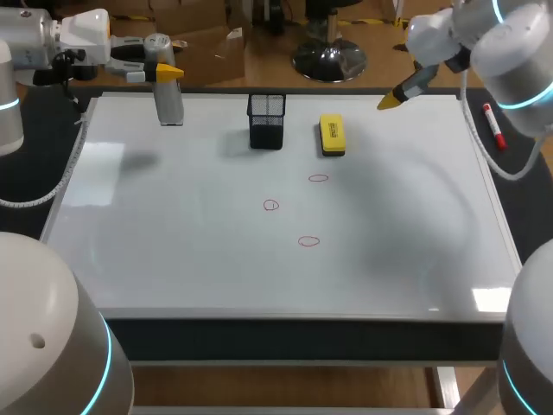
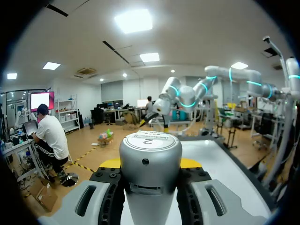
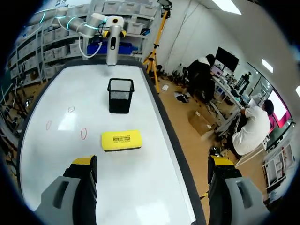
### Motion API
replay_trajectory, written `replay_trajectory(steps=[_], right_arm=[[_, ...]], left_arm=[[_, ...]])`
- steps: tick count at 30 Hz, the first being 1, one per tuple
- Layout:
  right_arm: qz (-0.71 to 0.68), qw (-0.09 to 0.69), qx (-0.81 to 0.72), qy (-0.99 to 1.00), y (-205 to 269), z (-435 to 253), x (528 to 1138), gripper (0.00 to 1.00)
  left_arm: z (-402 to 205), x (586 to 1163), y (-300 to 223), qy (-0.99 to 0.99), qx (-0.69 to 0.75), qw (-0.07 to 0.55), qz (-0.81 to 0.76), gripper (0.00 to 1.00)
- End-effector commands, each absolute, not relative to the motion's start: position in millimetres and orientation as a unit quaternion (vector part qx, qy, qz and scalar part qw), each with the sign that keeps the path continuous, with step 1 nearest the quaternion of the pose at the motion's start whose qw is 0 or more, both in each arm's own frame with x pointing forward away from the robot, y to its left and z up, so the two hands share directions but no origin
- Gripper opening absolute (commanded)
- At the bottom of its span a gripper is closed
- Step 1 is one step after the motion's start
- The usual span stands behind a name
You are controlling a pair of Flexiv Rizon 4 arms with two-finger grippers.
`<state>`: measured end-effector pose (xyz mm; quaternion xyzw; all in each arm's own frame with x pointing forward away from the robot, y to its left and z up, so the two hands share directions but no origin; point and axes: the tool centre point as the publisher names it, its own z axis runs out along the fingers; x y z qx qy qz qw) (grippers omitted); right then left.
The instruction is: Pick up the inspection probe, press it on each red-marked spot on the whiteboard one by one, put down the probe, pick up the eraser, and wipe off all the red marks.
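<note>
On the whiteboard, three red marks sit unwiped near the eraser; the left gripper clamps the probe, the right gripper gapes empty, and the pressing seemingly lies ahead.

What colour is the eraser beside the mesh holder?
The eraser is yellow; the right wrist view shows it best.

Right tool, fingers spread wide, above the whiteboard. Just ahead lies the yellow eraser. Beyond it stands a black mesh basket. Three red marks lie beside these. At the far edge, the left tool apparently grips the upright probe.
</note>
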<state>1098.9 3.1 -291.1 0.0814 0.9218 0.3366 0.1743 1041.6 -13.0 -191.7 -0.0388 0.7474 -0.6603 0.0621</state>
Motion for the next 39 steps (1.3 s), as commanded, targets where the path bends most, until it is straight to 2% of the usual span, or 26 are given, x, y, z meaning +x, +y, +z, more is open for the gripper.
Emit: replay_trajectory(steps=[1,30,39], right_arm=[[0.036,-0.052,-0.133,0.989,7.8,-288.6,1106.1,1.0],[0.019,-0.063,-0.134,0.989,10.9,-291.3,1108.6,1.0],[-0.001,-0.076,-0.254,0.964,31.0,-322.2,1089.2,1.0]], left_arm=[[-191.0,1042.0,-12.4,0.747,-0.038,0.062,-0.661,0.0],[-191.0,1042.0,-12.4,0.747,-0.038,0.062,-0.661,0.0],[-191.0,1042.0,-12.4,0.747,-0.038,0.062,-0.661,0.0]])
